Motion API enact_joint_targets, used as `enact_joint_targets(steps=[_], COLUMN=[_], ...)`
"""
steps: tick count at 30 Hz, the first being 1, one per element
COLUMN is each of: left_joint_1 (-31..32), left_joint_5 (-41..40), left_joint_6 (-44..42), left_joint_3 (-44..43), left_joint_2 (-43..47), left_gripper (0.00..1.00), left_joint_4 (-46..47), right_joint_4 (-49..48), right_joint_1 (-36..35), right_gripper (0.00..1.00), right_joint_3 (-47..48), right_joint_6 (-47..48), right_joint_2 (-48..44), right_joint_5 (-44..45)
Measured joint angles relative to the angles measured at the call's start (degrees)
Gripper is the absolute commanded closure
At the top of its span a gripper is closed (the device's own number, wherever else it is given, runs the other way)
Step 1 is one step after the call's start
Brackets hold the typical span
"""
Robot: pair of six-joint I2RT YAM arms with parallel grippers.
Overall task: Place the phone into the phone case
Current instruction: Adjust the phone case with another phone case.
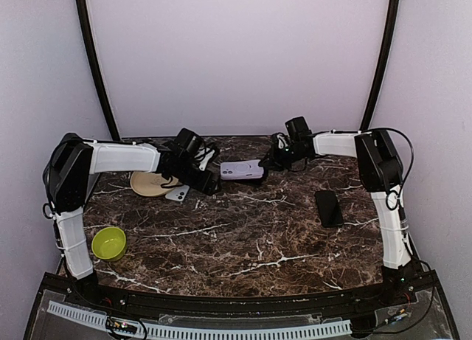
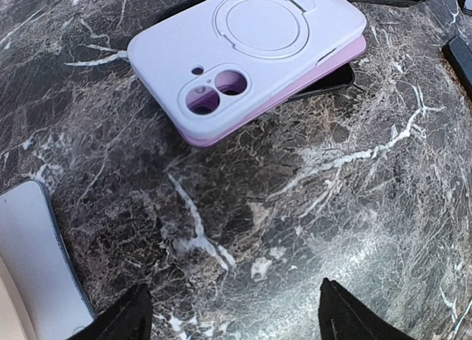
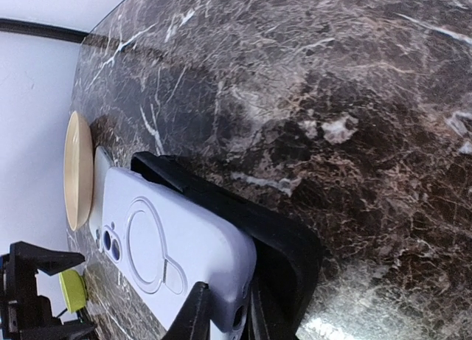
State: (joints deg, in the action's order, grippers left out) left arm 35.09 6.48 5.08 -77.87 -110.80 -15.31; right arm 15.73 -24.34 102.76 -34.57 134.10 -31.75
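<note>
- Lilac silicone phone case [image 2: 251, 52], where is it sitting?
- Lying back-up near the middle of the table's far edge. It's riding on a pink slab-shaped phone [image 2: 295, 89], I'm guessing, and not sitting flush with it. Something flat and black [image 3: 284, 240] is lying under both, can't tell what.
- Grippers?
- Right gripper [image 3: 225, 319] is pinching the case's short end, looks like. Left gripper [image 2: 232, 321] is hovering just beside the case, fingers spread, carrying nothing.
- Step?
- Seating, I'm judging. Right should be pinning that end while left is pressing the loose corner down squarely, otherwise the case is sliding off.
- Surface, room?
- Dark brown veined marble tabletop [image 1: 243, 237] is looking glossy, probably slippery. Plain pale walls [image 1: 236, 60] are closing in three sides.
</note>
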Motion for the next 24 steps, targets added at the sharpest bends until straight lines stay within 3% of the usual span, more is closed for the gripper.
enact_joint_targets(steps=[4, 18, 21, 24], left_joint_1=[-0.2, -0.3, -1.5, -5.3], left_joint_5=[0.1, 0.6, 4.0, 12.6], left_joint_6=[0.0, 0.0, 1.0, 6.2], left_joint_3=[0.0, -0.1, -0.4, -0.5], left_joint_2=[0.0, 0.0, 0.0, -0.1], left_gripper=[0.2, 0.2, 0.2, 0.22], left_joint_4=[-0.2, -0.7, -0.7, 2.9], right_joint_4=[-1.0, -0.8, -0.8, -1.0], right_joint_1=[0.0, -0.1, -0.4, -0.5], right_gripper=[0.99, 1.0, 1.0, 1.0], right_joint_3=[0.0, -1.2, -2.7, -4.5], right_joint_6=[-0.7, 0.7, 1.2, 1.4], right_joint_2=[-0.1, -2.8, -4.6, -6.4], right_joint_5=[-0.4, -0.8, -1.0, -1.5])
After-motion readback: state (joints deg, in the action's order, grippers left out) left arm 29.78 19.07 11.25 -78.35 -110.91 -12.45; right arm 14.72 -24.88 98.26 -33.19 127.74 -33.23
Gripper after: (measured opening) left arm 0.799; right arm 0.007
